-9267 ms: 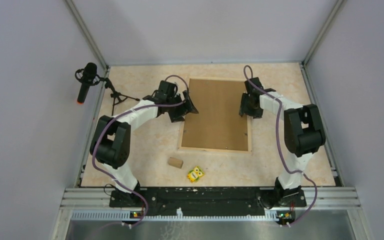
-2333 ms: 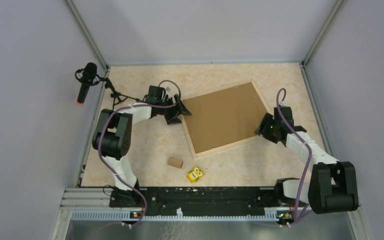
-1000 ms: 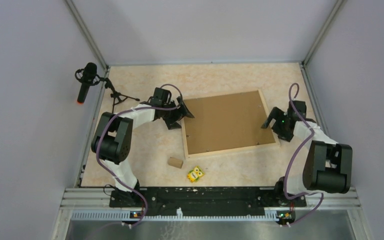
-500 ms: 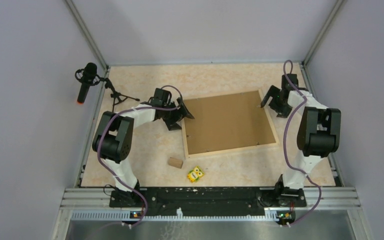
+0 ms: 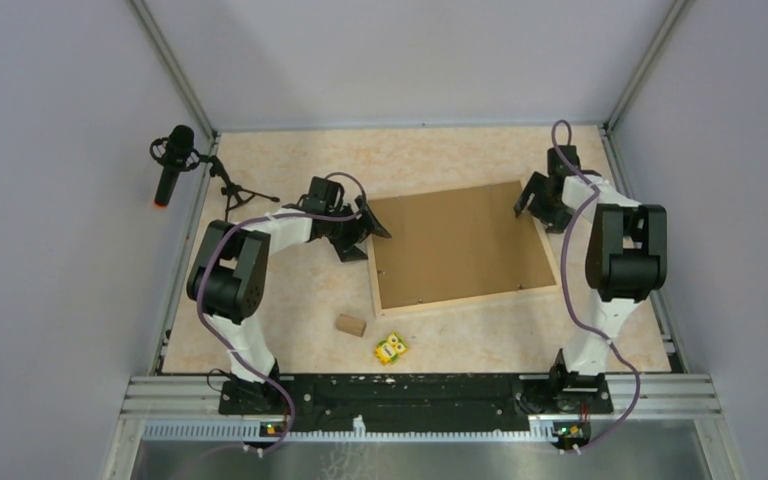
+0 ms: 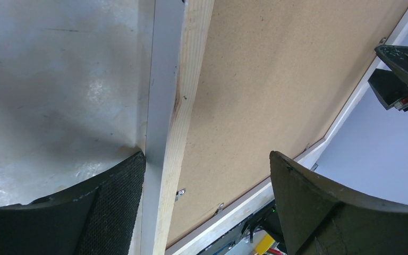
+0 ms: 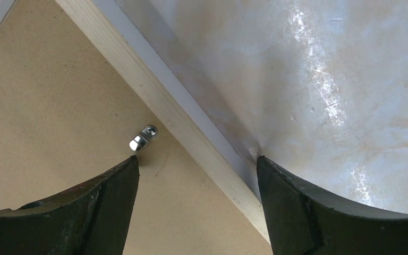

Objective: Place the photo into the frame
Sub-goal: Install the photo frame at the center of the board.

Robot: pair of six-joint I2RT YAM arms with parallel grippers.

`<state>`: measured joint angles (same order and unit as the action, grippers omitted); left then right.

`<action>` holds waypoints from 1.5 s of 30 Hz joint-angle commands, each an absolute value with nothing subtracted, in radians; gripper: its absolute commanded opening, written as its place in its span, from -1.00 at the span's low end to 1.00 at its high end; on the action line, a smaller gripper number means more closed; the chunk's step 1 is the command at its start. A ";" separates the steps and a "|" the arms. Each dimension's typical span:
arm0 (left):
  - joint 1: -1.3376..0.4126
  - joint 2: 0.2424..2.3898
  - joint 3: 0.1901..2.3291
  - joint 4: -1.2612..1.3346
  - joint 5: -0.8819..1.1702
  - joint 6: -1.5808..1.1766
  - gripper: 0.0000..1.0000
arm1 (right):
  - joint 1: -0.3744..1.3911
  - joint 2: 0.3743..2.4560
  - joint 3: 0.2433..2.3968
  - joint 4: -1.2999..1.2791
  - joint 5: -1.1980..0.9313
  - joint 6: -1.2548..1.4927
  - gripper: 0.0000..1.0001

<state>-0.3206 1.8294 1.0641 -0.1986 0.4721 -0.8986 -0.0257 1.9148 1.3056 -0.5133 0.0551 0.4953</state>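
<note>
Pale-wood frame (image 5: 470, 298) rails between wide-spread jaws of left tool (image 6: 204, 158) and right tool (image 7: 196, 159)

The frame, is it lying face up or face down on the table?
Face down: the frame lies flat, its brown backing board and a metal clip facing up.

Left arm (image 5: 280, 228), right arm (image 5: 625, 250): white link shells, bulky black joint housings. Purple cable (image 5: 560, 128) looping along each. Left fingers (image 6: 111, 212) matte black, curved, mesh-textured inner face; right fingers (image 7: 319, 212) same shape, texture hard to make out.
</note>
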 commanded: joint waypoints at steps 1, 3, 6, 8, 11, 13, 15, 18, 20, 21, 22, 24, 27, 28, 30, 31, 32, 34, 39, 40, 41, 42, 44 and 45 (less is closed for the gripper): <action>-0.333 1.846 1.062 -0.158 0.503 -0.915 0.79 | -0.017 1.955 1.344 -0.529 0.090 0.518 0.62; -0.333 1.843 1.062 -0.157 0.496 -0.911 0.79 | -0.016 1.958 1.352 -0.530 0.076 0.520 0.68; -0.333 1.845 1.063 -0.161 0.497 -0.910 0.79 | -0.017 1.960 1.367 -0.534 0.075 0.528 0.74; -0.334 1.847 1.062 -0.161 0.504 -0.914 0.79 | -0.016 1.967 1.377 -0.539 0.095 0.538 0.74; -0.333 1.841 1.062 -0.161 0.503 -0.915 0.79 | -0.017 1.983 1.395 -0.544 0.120 0.537 0.67; -0.331 1.838 1.061 -0.160 0.499 -0.913 0.79 | -0.018 1.993 1.405 -0.550 0.125 0.526 0.53; -0.331 1.841 1.061 -0.161 0.497 -0.912 0.79 | -0.018 1.996 1.404 -0.544 0.121 0.513 0.40; -0.331 1.846 1.061 -0.160 0.502 -0.913 0.79 | -0.016 2.004 1.407 -0.548 0.104 0.498 0.37; -0.331 1.845 1.059 -0.154 0.513 -0.918 0.79 | -0.013 2.004 1.401 -0.556 0.100 0.485 0.36; -0.331 1.844 1.059 -0.152 0.514 -0.919 0.79 | -0.013 2.000 1.390 -0.556 0.100 0.479 0.33; -0.331 1.842 1.058 -0.150 0.515 -0.919 0.79 | -0.012 1.994 1.376 -0.555 0.100 0.472 0.26; -0.331 1.837 1.058 -0.150 0.507 -0.916 0.79 | -0.012 1.981 1.353 -0.558 0.100 0.456 0.17; -0.331 1.834 1.057 -0.150 0.501 -0.913 0.79 | -0.014 1.972 1.333 -0.566 0.102 0.433 0.09; -0.331 1.836 1.057 -0.149 0.502 -0.913 0.79 | -0.013 1.972 1.328 -0.566 0.107 0.427 0.05; -0.331 1.837 1.054 -0.147 0.508 -0.917 0.79 | -0.012 1.969 1.321 -0.567 0.120 0.417 -0.04; -0.331 1.835 1.053 -0.142 0.513 -0.918 0.79 | -0.012 1.968 1.318 -0.567 0.130 0.415 -0.07; -0.331 1.835 1.051 -0.141 0.512 -0.919 0.79 | -0.013 1.965 1.317 -0.565 0.142 0.413 -0.11; -0.331 1.831 1.051 -0.140 0.506 -0.918 0.79 | -0.013 1.961 1.321 -0.563 0.140 0.402 -0.18; -0.331 1.832 1.051 -0.140 0.501 -0.913 0.79 | -0.014 1.947 1.336 -0.565 0.163 0.377 -0.37; -0.331 1.836 1.051 -0.138 0.505 -0.915 0.79 | -0.014 1.946 1.338 -0.559 0.168 0.370 -0.40; -0.331 1.837 1.050 -0.138 0.511 -0.917 0.79 | -0.013 1.946 1.339 -0.545 0.174 0.362 -0.44; -0.331 1.838 1.049 -0.137 0.517 -0.919 0.79 | -0.014 1.948 1.341 -0.538 0.185 0.355 -0.48; -0.331 1.835 1.047 -0.131 0.519 -0.922 0.79 | -0.014 1.956 1.347 -0.524 0.208 0.339 -0.66; -0.332 1.831 1.046 -0.130 0.516 -0.920 0.79 | -0.014 1.958 1.348 -0.516 0.215 0.334 -0.75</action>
